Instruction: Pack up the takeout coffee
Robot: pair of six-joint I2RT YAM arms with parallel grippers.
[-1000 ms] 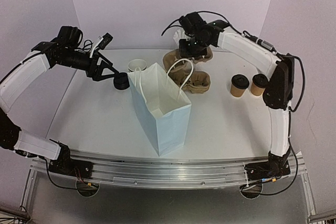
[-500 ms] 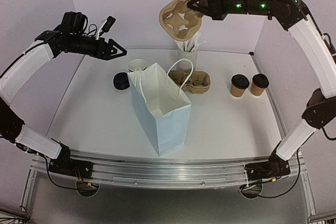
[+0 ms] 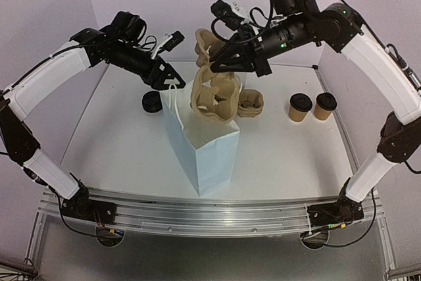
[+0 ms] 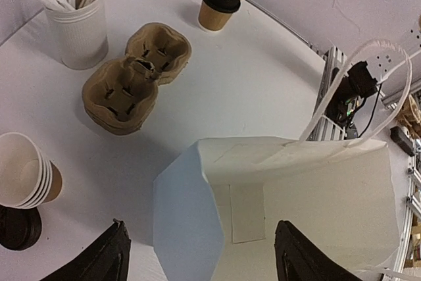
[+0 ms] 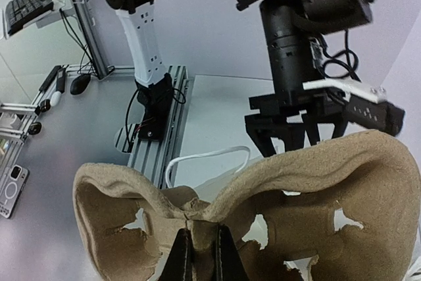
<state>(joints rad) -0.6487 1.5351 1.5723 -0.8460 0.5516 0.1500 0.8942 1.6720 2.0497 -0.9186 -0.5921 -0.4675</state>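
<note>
Two takeout coffee cups (image 3: 300, 106) (image 3: 323, 105), brown with black lids, stand at the right; the left wrist view shows them far off (image 4: 218, 6). My right gripper (image 3: 223, 64) is shut on the middle ridge of a brown pulp cup carrier (image 3: 214, 93) that hangs tilted over the mouth of the pale blue bag (image 3: 204, 149). In the right wrist view the fingertips (image 5: 183, 255) pinch that carrier (image 5: 316, 182). My left gripper (image 3: 170, 78) is open above the bag's far left rim, and the bag's white inside (image 4: 316, 202) lies below its fingers (image 4: 112, 258).
A pulp carrier (image 4: 135, 77) lies behind the bag. A white holder of sticks (image 4: 77, 21) stands at the back. Nested empty cups (image 4: 23, 172) and a loose black lid (image 3: 152, 102) sit at the back left. The bag's white handles (image 4: 358, 77) arch upward.
The right arm has swung the carrier down from high at the back to just over the bag's mouth. The left gripper has moved right to the bag's rim and narrowed a little.
</note>
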